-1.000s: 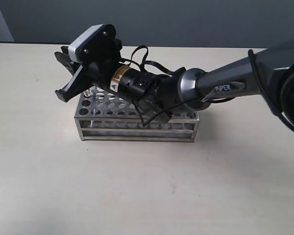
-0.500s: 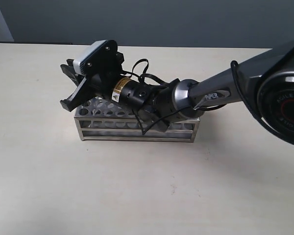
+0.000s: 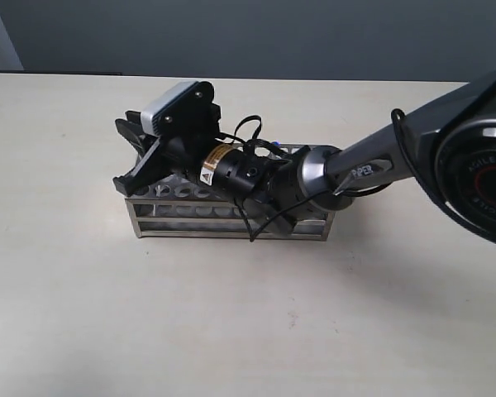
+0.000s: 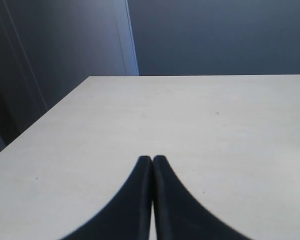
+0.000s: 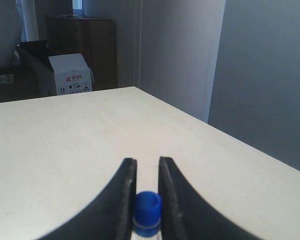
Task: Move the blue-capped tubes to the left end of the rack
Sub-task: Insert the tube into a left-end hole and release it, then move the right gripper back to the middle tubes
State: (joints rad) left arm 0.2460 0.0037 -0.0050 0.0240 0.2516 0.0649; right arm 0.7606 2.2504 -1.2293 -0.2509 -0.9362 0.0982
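Observation:
The shiny steel rack (image 3: 231,219) stands mid-table, and my right arm covers most of its top plate. My right gripper (image 3: 126,157) reaches across to the rack's left end and hangs just over it. In the right wrist view the right gripper (image 5: 147,161) is shut on a blue-capped tube (image 5: 148,206), its blue cap pinched between the two fingers and the clear body running down out of sight. The other blue-capped tubes are hidden behind the arm, but for a bit of blue cap showing just above it. My left gripper (image 4: 152,158) is shut with nothing in it, over bare table, out of the exterior view.
The pale table (image 3: 83,289) spreads all round the rack. Its far edge meets a dark grey wall (image 3: 314,33). A white cardboard box (image 5: 70,75) and a dark cabinet (image 5: 90,50) stand beyond the table in the right wrist view.
My right gripper has come down and slightly to the right with the tube, from above the rack's left end to just over its top plate. The left gripper's earlier position is not shown.

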